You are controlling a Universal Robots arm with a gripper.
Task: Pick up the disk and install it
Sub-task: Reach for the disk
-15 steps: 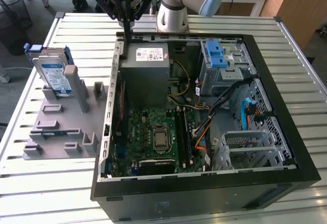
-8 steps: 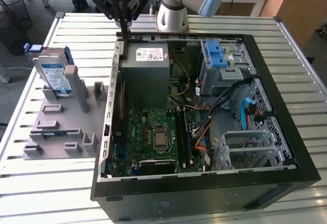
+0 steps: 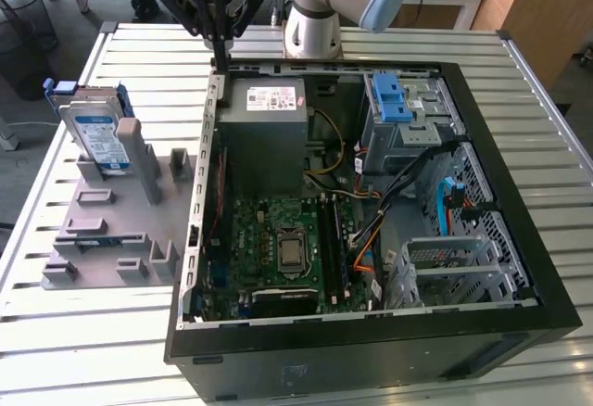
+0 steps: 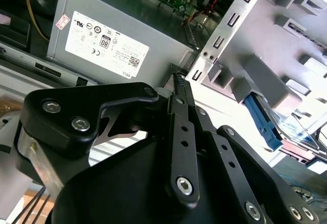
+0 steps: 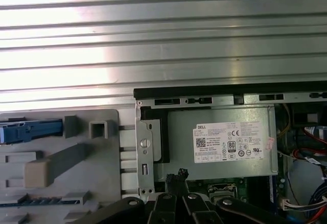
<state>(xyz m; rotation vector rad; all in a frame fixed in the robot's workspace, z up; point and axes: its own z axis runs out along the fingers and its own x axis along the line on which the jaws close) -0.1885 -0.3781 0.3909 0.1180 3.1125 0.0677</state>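
Black gripper [image 4: 178, 79] linkage looms closest in the second wrist view, its fingers pressed together on nothing, the tips hanging over the rim of the open computer case [image 3: 371, 361] beside the grey power supply [image 3: 275, 137]. Well apart, at the exterior view's left, the disk [image 3: 98, 139] stands upright in a grey fixture [image 3: 111, 239] on the slatted table [image 3: 56, 332].

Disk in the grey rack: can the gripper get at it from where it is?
Probably yes. The disk stands upright in the rack, outside the computer case, with nothing above it. The gripper hangs over the case's edge, jaws shut and empty.
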